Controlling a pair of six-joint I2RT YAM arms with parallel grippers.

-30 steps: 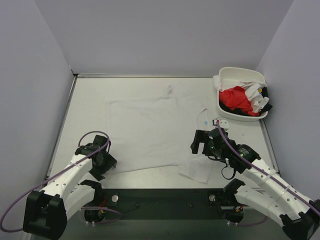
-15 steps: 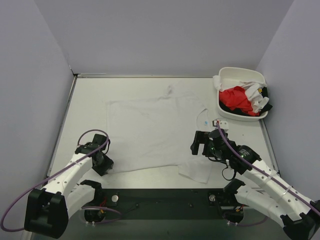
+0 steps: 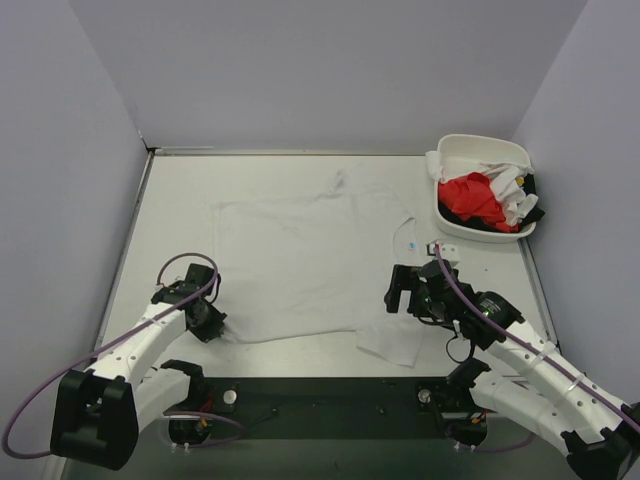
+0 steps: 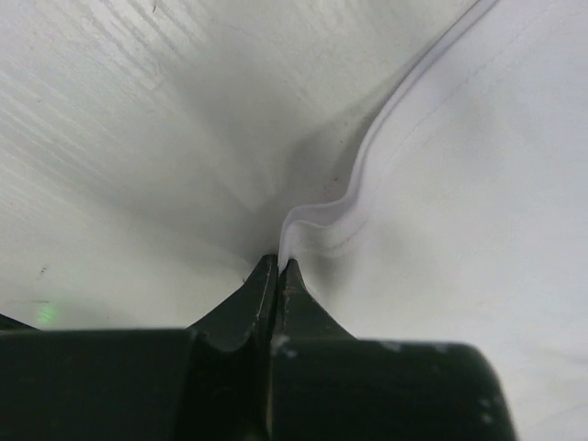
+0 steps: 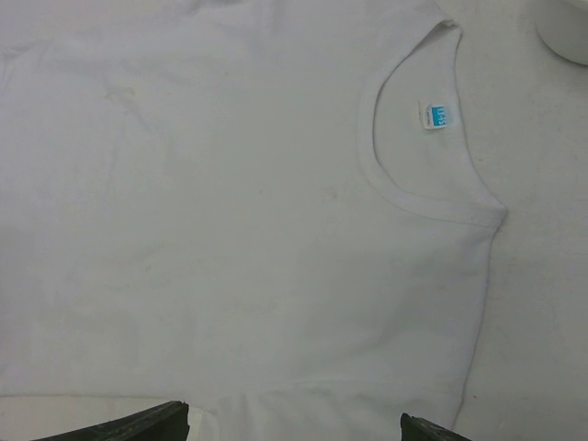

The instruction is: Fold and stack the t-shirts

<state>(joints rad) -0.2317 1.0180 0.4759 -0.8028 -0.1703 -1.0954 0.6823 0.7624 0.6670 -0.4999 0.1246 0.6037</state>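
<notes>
- Where the left arm reaches over the near-left part of the table [image 3: 170, 210], the left gripper [image 3: 213, 325] sits low at the near-left corner of the white t-shirt [image 3: 300, 265].
- From the left wrist, its two dark fingers are pressed together on a raised fold of the shirt's edge, pinching the cloth just where it lifts off the table top.
- Bare table lies to the left of that pinch, and smooth white cloth lies flat to the right of it.
- The white t-shirt is spread flat across the middle of the table, bottom edge toward the left and neck toward the right, with faint wrinkles near its far side.
- One sleeve [image 3: 393, 340] sticks out toward the near edge, just below the right arm's wrist.
- Inside the neck opening a small blue label [image 5: 432, 115] faces up.
- The right gripper [image 3: 395, 288] hangs above the shirt's shoulder end, its claw spread wide and holding nothing.
- In the right wrist view only its two tips show at the bottom edge, far apart, with cloth between them.
- At the far-right corner stands a white tub [image 3: 480, 145], apart from the spread shirt.
- A bright red t-shirt [image 3: 468, 195] is bunched up inside it, with crumpled white t-shirts [image 3: 505, 180] beside it and something dark [image 3: 532, 212] at the right rim.
</notes>
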